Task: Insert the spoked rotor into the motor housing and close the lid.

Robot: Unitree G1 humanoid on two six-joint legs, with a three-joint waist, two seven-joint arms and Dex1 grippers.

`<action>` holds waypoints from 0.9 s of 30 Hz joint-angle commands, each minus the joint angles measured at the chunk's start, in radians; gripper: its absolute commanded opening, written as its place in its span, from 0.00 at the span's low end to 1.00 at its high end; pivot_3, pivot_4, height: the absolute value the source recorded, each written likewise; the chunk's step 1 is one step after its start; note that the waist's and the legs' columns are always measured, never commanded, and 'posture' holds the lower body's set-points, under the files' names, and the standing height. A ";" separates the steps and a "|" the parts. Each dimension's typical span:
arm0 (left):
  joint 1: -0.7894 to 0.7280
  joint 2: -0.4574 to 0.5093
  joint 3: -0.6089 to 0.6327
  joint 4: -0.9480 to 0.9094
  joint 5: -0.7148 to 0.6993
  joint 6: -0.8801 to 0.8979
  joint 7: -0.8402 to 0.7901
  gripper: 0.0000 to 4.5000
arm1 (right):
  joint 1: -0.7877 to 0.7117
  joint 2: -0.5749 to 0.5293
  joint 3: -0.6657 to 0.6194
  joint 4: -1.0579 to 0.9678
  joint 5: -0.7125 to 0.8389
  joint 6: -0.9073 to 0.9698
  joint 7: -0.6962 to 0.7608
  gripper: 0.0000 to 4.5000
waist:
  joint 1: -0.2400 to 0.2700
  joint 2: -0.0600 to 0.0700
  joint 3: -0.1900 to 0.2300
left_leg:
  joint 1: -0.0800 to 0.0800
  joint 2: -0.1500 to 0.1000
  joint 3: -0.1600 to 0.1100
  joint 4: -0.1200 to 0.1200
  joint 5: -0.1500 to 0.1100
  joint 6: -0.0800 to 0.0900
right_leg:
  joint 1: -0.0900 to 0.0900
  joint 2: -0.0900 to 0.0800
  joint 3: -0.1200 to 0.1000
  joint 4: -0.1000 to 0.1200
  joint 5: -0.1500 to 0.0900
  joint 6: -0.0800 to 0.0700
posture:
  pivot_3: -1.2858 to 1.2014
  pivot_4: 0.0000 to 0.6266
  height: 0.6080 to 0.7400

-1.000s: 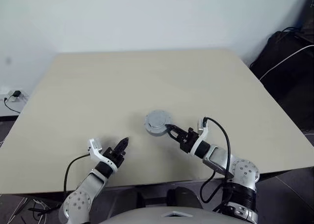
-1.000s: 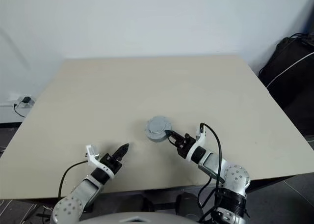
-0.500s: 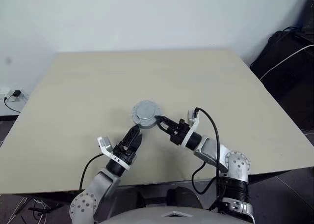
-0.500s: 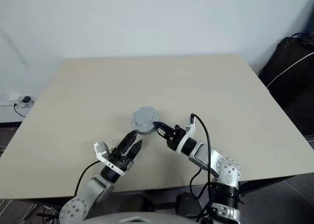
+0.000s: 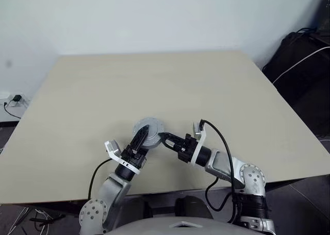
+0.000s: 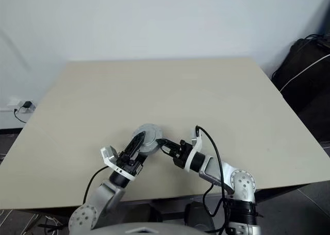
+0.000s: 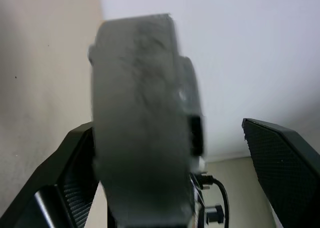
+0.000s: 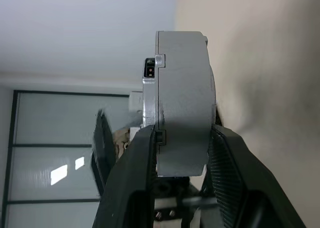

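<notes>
The motor housing (image 7: 142, 123) looms blurred (its inside hidden) between open left pincer fingers (image 7: 280, 158).

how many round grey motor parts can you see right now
1: a round grey part held above the table by the right gripper, with the left gripper open around it. Other parts may be hidden inside it.

The setting is looking like a plain lab or office room: a bare beige table (image 5: 154, 80) is standing against a blank white wall (image 5: 154, 18), a wall socket with a plug (image 5: 14, 99) is sitting low at one side, and dark bags with cables (image 5: 304, 60) are lying beside the table.
</notes>
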 commanded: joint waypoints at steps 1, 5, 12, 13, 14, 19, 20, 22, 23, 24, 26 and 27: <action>-0.027 -0.093 -0.022 0.004 -0.020 -0.008 -0.018 1.00 | -0.007 -0.012 0.027 -0.076 0.106 -0.041 0.001 0.27 | 0.000 0.000 0.000 | 0.000 0.000 0.000 0.000 -0.001 0.001 | 0.000 0.000 0.000 0.000 0.000 0.000 | 0.52 0.00 1.00; -0.033 -0.090 -0.027 0.015 -0.028 -0.005 -0.020 0.87 | -0.001 -0.044 0.057 -0.090 0.141 -0.080 -0.009 0.27 | 0.001 0.000 0.000 | 0.000 0.000 0.000 0.000 -0.001 0.001 | 0.000 0.000 0.000 0.000 0.000 0.000 | 0.52 0.00 1.00; -0.036 -0.083 -0.033 0.018 -0.033 -0.007 -0.024 0.46 | 0.001 -0.097 0.095 -0.134 0.073 -0.130 0.019 0.27 | 0.001 -0.001 0.000 | 0.000 0.000 0.000 0.001 0.000 0.001 | 0.001 0.000 0.000 0.000 0.000 0.000 | 0.52 0.00 1.00; -0.036 -0.081 -0.033 0.019 -0.033 -0.008 -0.024 0.46 | 0.001 -0.105 0.100 -0.146 0.046 -0.136 0.032 0.27 | 0.001 -0.001 0.000 | 0.000 0.000 0.000 0.001 0.000 0.001 | 0.001 0.000 0.000 0.000 0.000 0.000 | 0.52 0.00 1.00; -0.036 -0.080 -0.034 0.019 -0.033 -0.009 -0.024 0.46 | 0.002 -0.113 0.106 -0.160 0.013 -0.143 0.049 0.27 | 0.002 -0.001 0.000 | 0.000 0.000 0.000 0.001 0.000 0.001 | 0.001 0.001 0.000 0.000 0.000 0.000 | 0.52 0.00 1.00; -0.035 -0.075 -0.033 0.016 -0.025 -0.021 -0.021 0.46 | 0.006 -0.132 0.121 -0.194 -0.098 -0.179 0.112 0.34 | 0.002 -0.002 0.000 | 0.000 0.000 0.000 0.002 0.000 0.001 | 0.001 0.001 0.000 0.000 0.000 0.000 | 0.52 0.00 1.00; -0.035 -0.074 -0.032 0.015 -0.022 -0.026 -0.019 0.46 | 0.006 -0.136 0.123 -0.200 -0.128 -0.189 0.116 0.43 | 0.002 -0.001 0.000 | 0.000 0.000 0.000 0.002 0.000 0.001 | 0.001 0.001 0.000 0.000 0.000 0.001 | 0.52 0.00 1.00; -0.038 -0.073 -0.026 0.014 -0.010 -0.040 -0.011 0.46 | -0.002 -0.170 0.144 -0.224 -0.233 -0.199 0.132 0.56 | 0.003 -0.002 0.000 | 0.000 0.000 0.000 0.002 0.000 0.001 | 0.001 0.001 0.000 0.000 0.000 0.001 | 0.52 0.00 1.00; -0.046 -0.072 -0.017 0.017 -0.004 -0.051 -0.004 0.46 | -0.009 -0.202 0.170 -0.243 -0.320 -0.206 0.144 0.62 | 0.003 -0.002 0.000 | 0.000 0.000 0.000 0.002 0.000 0.000 | 0.001 0.001 0.000 0.000 0.000 0.001 | 0.52 0.00 1.00; -0.051 -0.072 -0.010 0.020 0.001 -0.059 0.002 0.46 | -0.013 -0.223 0.189 -0.256 -0.385 -0.213 0.156 0.70 | 0.003 -0.002 0.000 | 0.000 0.000 0.000 0.003 0.000 0.000 | 0.001 0.001 0.000 0.000 0.001 0.001 | 0.52 0.00 1.00; -0.071 -0.073 0.011 0.029 0.013 -0.084 0.021 0.46 | -0.015 -0.287 0.260 -0.284 -0.589 -0.272 0.184 0.85 | 0.003 -0.003 0.000 | 0.000 0.000 0.001 0.003 0.000 0.000 | 0.001 0.000 0.000 0.000 0.001 0.001 | 0.52 0.00 1.00; -0.086 -0.073 0.025 0.036 0.021 -0.100 0.030 0.46 | -0.007 -0.308 0.290 -0.292 -0.695 -0.335 0.203 0.92 | 0.004 -0.003 0.000 | 0.000 0.000 0.001 0.003 0.001 -0.001 | 0.001 0.000 0.000 0.000 0.001 0.001 | 0.52 0.00 1.00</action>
